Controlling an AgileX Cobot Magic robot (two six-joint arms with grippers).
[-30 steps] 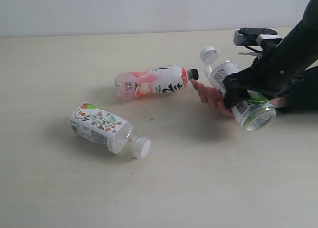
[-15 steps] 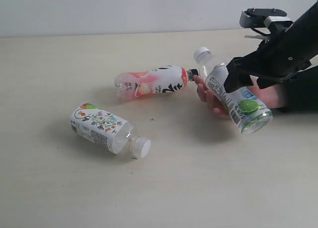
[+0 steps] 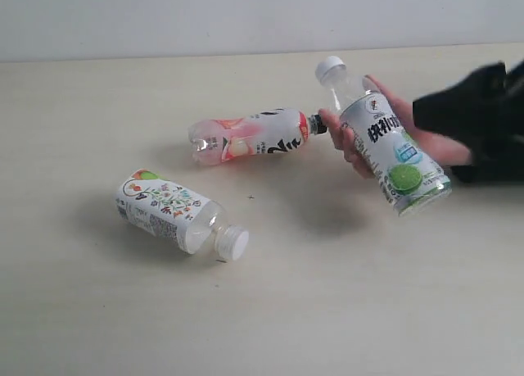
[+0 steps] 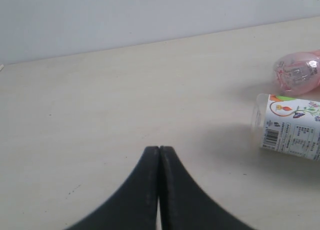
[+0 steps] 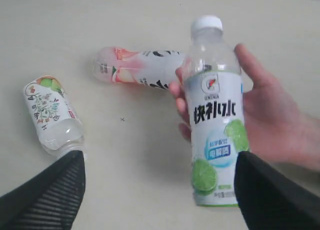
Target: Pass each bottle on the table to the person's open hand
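The person's open hand [image 3: 426, 142] now holds a white-capped bottle with a lime label [image 3: 385, 142], tilted above the table [image 3: 327, 310]. In the right wrist view the same lime bottle [image 5: 214, 120] rests in the hand [image 5: 272, 122], ahead of my right gripper [image 5: 160, 162]. That gripper is open, its fingers spread wide with nothing held. The pink-white bottle with a black cap [image 3: 250, 136] lies on its side, its cap close to the person's fingertips. The squat floral bottle [image 3: 168, 210] lies at front left. My left gripper [image 4: 159, 151] is shut and empty over bare table; the floral bottle [image 4: 290, 135] lies off to one side.
A pale wall [image 3: 246, 15] runs behind the table's far edge. A dark, blurred shape [image 3: 479, 118] covers the right edge of the exterior view; I cannot tell sleeve from arm there. The pink bottle's base [image 4: 297, 74] shows beyond the floral one in the left wrist view.
My right gripper has let go of the lime bottle and drawn back to the right. The hand now holds that bottle and has lifted it. The other two bottles have not moved.
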